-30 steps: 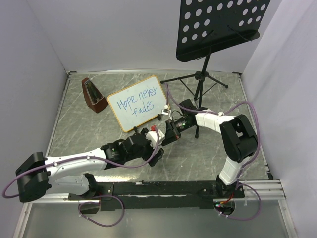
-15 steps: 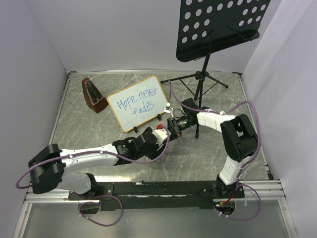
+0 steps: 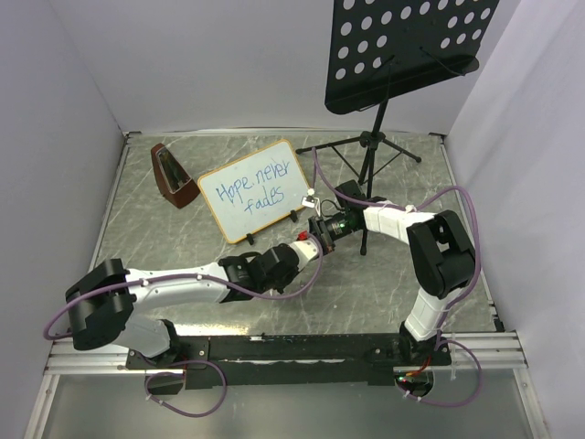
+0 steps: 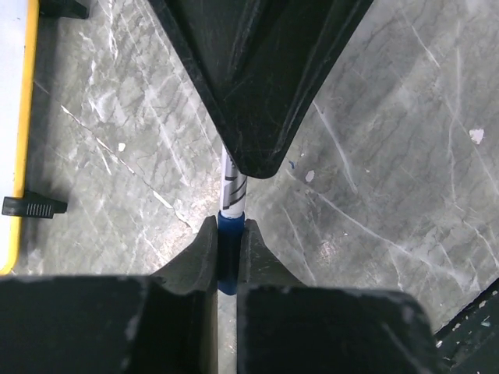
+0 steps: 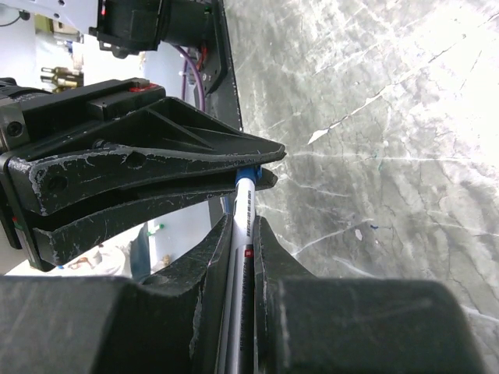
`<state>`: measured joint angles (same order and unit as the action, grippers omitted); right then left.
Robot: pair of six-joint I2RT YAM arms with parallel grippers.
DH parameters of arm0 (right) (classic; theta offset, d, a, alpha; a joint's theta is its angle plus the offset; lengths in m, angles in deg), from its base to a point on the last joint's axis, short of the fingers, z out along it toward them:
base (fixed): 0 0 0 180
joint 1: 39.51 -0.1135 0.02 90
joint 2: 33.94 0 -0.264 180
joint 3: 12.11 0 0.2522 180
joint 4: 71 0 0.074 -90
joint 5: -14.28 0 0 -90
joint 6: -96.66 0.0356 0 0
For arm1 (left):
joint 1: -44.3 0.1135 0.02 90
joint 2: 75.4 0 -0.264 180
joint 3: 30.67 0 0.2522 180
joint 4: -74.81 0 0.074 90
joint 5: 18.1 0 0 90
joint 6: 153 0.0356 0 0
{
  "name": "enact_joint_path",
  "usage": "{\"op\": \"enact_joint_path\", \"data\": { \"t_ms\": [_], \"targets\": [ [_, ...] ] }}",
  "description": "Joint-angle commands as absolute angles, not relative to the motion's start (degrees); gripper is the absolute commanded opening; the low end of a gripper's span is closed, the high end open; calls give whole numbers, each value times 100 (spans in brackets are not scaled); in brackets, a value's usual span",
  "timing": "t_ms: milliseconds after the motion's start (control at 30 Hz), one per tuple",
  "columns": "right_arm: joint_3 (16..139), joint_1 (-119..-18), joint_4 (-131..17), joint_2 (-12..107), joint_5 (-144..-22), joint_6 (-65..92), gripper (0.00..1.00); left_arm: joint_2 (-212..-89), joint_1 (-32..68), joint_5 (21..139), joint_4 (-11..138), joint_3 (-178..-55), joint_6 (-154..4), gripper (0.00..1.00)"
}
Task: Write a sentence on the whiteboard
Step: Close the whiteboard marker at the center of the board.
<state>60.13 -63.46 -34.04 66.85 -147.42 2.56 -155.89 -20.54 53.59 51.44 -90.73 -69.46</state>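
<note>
The whiteboard [image 3: 254, 190] stands tilted at the back left of the marble table, with the sentence [image 3: 251, 193] "Hope never fades" on it in blue, in two lines. In front of it the two grippers meet tip to tip. My right gripper [image 5: 243, 222] is shut on the white barrel of a marker [image 5: 245, 204]. My left gripper [image 4: 229, 227] is shut on the marker's blue cap [image 4: 228, 248]. From above, the left gripper [image 3: 309, 244] and right gripper [image 3: 323, 230] hide the marker. The board's tan frame [image 4: 21, 117] and a black foot [image 4: 31, 206] show in the left wrist view.
A black perforated music-stand plate [image 3: 411, 46] hangs over the back right, its tripod legs [image 3: 364, 146] on the table behind the right arm. A brown wedge-shaped object [image 3: 172, 176] stands left of the board. White walls close in three sides.
My left arm has reached right and forward to the marker's end, and its jaws have gone from wide open to shut on the blue cap. The right gripper has barely moved.
</note>
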Motion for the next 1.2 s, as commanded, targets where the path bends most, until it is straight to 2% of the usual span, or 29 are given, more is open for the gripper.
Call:
{"op": "enact_joint_path", "data": {
  "t_ms": [0, 200, 400, 733, 1100, 1133, 1167],
  "targets": [
    [5992, -6324, -3500, 6766, -14963, 305, 0, -15538, -2022, 5265, 5620, -9443, -6933, 1],
    [6001, -6403, -3465, 6801, -14937, 279, 0, -15731, -1960, 5221, 5938, -9698, -6749, 1],
    [5984, -6438, -3509, 6810, -14902, 297, 0, -15565, -1855, 5467, 6341, -9400, -6801, 1],
    [6080, -6632, -3324, 6880, -14928, 130, 0, -15828, -1652, 6223, 6922, -9830, -6467, 1],
    [6133, -6614, -3211, 6898, -14919, -1, 0, -15634, -1424, 6670, 7205, -9558, -6678, 1],
    [6142, -6597, -3193, 6872, -14919, -37, 1, -15644, -1424, 6715, 7108, -9549, -6722, 1],
    [6185, -6536, -3140, 6845, -14919, -72, 6, -15652, -1433, 6759, 7011, -9523, -6774, 1]
  ]
}}
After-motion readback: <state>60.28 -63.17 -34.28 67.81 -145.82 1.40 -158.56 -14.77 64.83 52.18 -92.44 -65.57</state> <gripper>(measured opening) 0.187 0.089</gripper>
